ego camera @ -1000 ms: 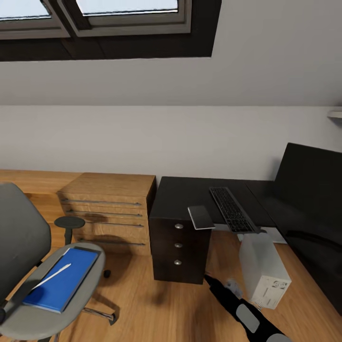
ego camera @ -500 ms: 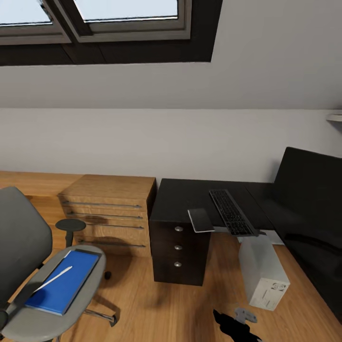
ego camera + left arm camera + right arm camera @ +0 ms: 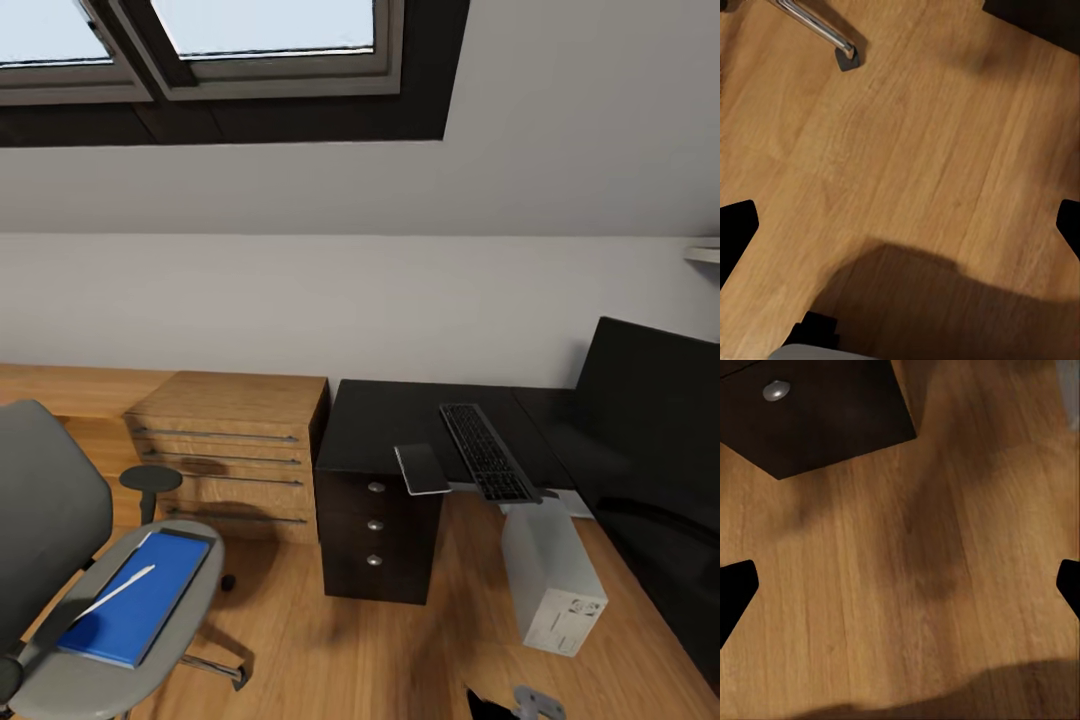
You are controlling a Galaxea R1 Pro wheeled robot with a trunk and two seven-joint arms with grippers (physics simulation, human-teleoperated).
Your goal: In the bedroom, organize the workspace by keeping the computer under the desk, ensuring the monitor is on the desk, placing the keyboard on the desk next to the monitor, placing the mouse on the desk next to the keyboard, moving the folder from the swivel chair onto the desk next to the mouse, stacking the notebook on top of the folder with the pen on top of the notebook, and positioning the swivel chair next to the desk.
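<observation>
Floorboards of warm wood (image 3: 330, 650) take up more of the head view's lower edge than a second ago, because the right arm, which then reached well up toward the drawers, has drawn back until only a dark tip of it (image 3: 490, 705) shows at the bottom; the whole picture has also slid slightly, which is the camera's doing and not the furniture's. Both wrist views look straight down at bare floor. The left gripper (image 3: 900, 225) has its fingers wide apart at the picture's sides with nothing between them, a chrome chair leg and caster (image 3: 832, 37) lying beyond it. The right gripper (image 3: 900, 585) is likewise spread and holds nothing, with the lowest black drawer and its silver knob (image 3: 776, 390) ahead of it. Nearest on the left stands the swivel chair (image 3: 50, 520), its seat carrying the blue folder (image 3: 135, 600) with the whitish pen (image 3: 115, 592) lying across it. On the right the grey computer (image 3: 555, 580) stands on the floor by the desk. Farther off, the desk (image 3: 390, 420) bears the dark notebook (image 3: 423, 468), which overhangs its front edge, and the keyboard (image 3: 485, 450) just beside it. The monitor (image 3: 650, 420) fills the right end, and a low wooden chest of drawers (image 3: 230, 450) stands against the desk's left side.
</observation>
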